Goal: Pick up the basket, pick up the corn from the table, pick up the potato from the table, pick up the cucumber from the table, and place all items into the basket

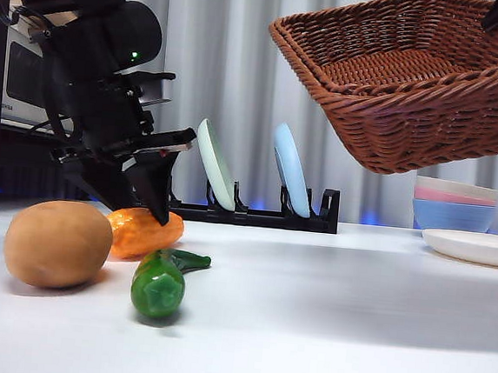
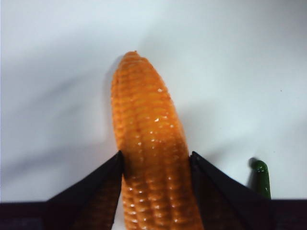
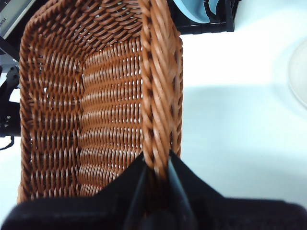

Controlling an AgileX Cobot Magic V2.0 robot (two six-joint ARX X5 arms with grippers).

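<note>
Left gripper (image 2: 156, 160) sitting low at table, jaws straddling corn (image 2: 148, 158), closing on both its sides (corn lying on table). Potato (image 1: 57, 244) resting just beside jaws, cucumber (image 1: 160, 283) lying just in front. Right gripper (image 3: 156, 165) holding basket (image 3: 96, 110) aloft, jaws pinching braided rim, basket tilting, well apart from vegetables.

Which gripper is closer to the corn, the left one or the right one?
Left. The left gripper has its fingers on either side of the corn on the table. The right gripper is high up, clamped on the basket rim.
</note>
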